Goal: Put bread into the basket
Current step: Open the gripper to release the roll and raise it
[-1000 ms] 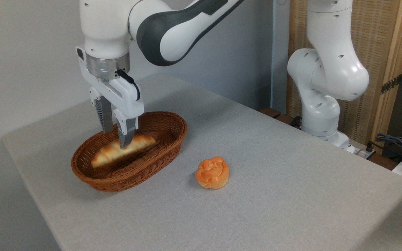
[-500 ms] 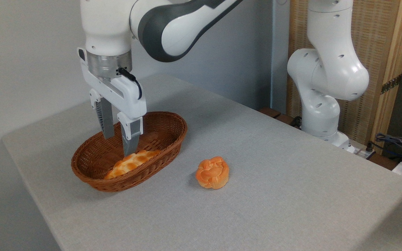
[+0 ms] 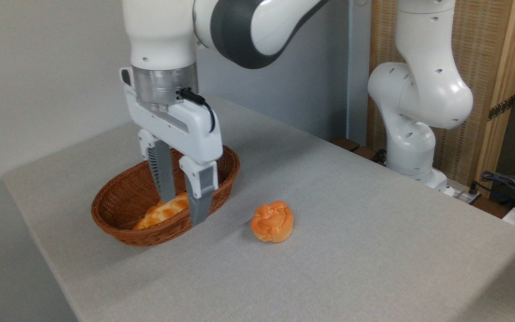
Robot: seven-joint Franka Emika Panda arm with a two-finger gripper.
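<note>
The braided golden-orange bread (image 3: 161,213) lies inside the reddish-brown wicker basket (image 3: 119,197), against its near wall, partly hidden by my fingers. My gripper (image 3: 181,210) hangs above the basket's right half, open, with nothing between its fingers. The nearer finger (image 3: 199,197) overlaps the basket's near rim in the picture.
A small round flower-shaped orange bun (image 3: 272,221) sits on the grey table (image 3: 329,232) to the right of the basket. The arm's white base (image 3: 411,134) stands at the table's far right edge, with cables and a wooden panel behind it.
The bread has dropped from my fingers and settled in the basket. My gripper has since moved right and toward the camera, away from the loaf.
</note>
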